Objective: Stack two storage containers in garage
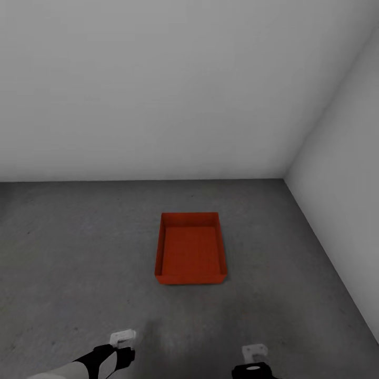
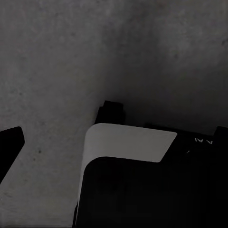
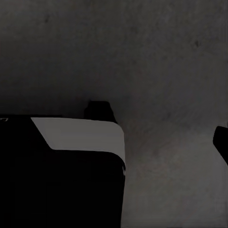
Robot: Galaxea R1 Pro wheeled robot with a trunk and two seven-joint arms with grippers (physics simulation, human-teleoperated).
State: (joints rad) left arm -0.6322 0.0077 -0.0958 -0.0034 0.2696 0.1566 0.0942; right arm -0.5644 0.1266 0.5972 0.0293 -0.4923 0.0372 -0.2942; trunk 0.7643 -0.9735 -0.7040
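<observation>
Container: one red-orange storage container [image 1: 190, 248] sits open-topped on the garage floor [image 1: 79, 252], near the corner where two white walls [image 1: 158, 84] meet.
End effectors: left [image 1: 122, 335] and right [image 1: 255, 351] hang low; grip state cannot be told, probably empty.
Risk: a second container, if stacked skewed, could catch the rim and tip off.

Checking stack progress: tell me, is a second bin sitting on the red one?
No, the red bin sits alone and empty on the grey floor.

Red-orange storage container [image 1: 190, 248] on concrete floor [image 1: 79, 252]
</observation>
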